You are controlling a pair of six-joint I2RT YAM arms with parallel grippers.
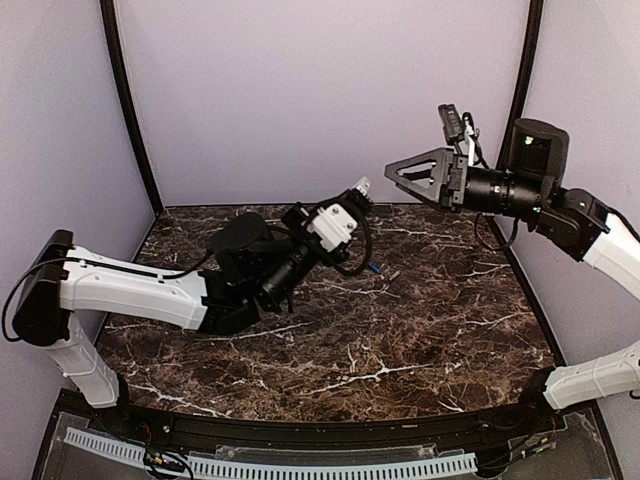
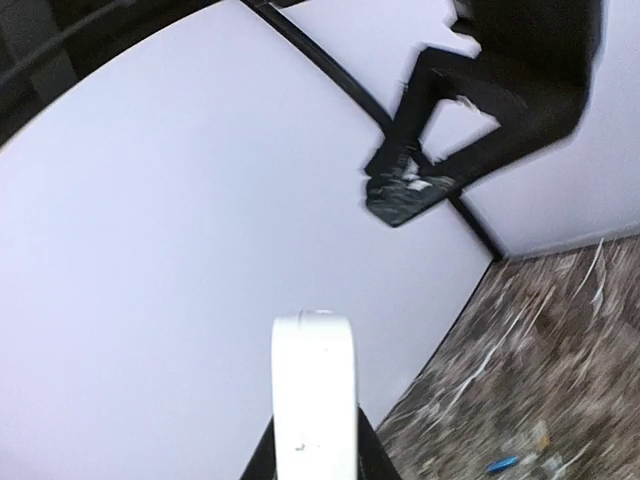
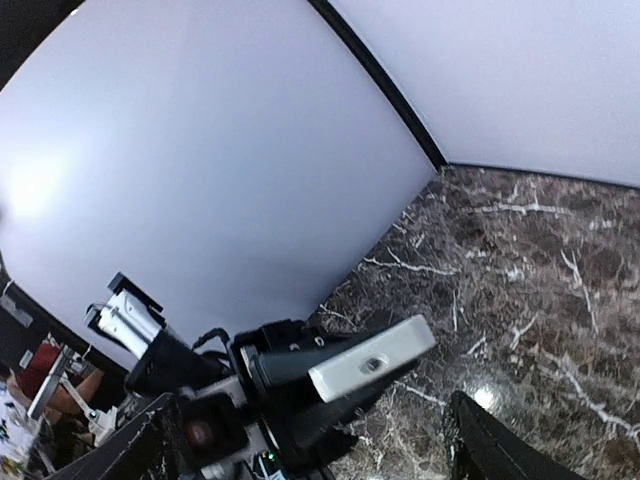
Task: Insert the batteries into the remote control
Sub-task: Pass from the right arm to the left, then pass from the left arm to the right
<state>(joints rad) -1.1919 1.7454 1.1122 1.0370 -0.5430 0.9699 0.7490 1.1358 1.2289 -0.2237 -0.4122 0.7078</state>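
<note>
DESK: What is on the left?

PHOTOGRAPHER: The left arm reaches out over the marble-patterned table [image 1: 400,340]. The left gripper [image 1: 350,207] is clamped on the remote control [image 3: 375,360], and the white handset juts past the fingertips, tipped up toward the back wall. Held clear of the tabletop like that, it looks presented for handing over rather than set aside.

DESK: And the batteries?

PHOTOGRAPHER: One blue battery [image 1: 374,267] lies on the tabletop near the held remote, just below and to the right of it in the overhead view. It touches neither gripper. I cannot make out a second battery.

DESK: The right side?

PHOTOGRAPHER: The right gripper [image 1: 395,168] hangs high in the air and points left toward the remote. Its own wrist view shows the fingers spread wide with nothing between them. The battery sits well below it and slightly to its left, closer to the left gripper than to the right one.

DESK: Your reading?

PHOTOGRAPHER: The empty right gripper looks set to take the handset from the left one. No battery appears loaded so far. Whether the compartment is open cannot be told from these views.
</note>
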